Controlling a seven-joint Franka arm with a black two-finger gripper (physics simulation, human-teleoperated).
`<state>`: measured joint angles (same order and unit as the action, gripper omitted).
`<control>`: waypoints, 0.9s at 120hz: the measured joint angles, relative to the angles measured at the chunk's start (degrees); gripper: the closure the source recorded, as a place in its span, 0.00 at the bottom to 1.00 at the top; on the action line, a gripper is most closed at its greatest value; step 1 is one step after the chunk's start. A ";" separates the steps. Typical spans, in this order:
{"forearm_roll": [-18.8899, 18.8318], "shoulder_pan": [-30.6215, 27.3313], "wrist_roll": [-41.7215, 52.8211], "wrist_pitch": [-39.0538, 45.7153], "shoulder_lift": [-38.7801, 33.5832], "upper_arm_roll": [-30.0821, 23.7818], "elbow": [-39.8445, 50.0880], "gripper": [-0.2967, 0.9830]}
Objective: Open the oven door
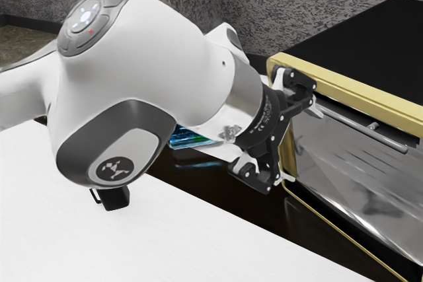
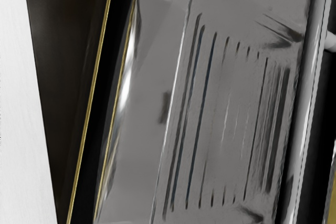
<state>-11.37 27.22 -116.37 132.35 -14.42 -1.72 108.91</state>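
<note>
The oven door (image 1: 360, 179) looks closed; the tool (image 1: 304, 144) is open near its handle (image 1: 390, 142). The opening remains to do.

Kitchen, by the look of the oven (image 1: 370, 189) (mottled grey wall (image 1: 291, 4) behind)

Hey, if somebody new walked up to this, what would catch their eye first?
Probably the bulky white arm, reaching in from the exterior view's left. Next, the black oven with gold trim at the exterior view's right, its grey handle running along the top of the door. Between them, the black pincer stands spread open, facing the door.
</note>
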 joint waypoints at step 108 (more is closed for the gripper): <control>1.84 -6.29 12.24 -0.48 10.13 0.22 -8.64 0.23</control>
<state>-9.54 20.93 -104.13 131.88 -4.29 -1.50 100.27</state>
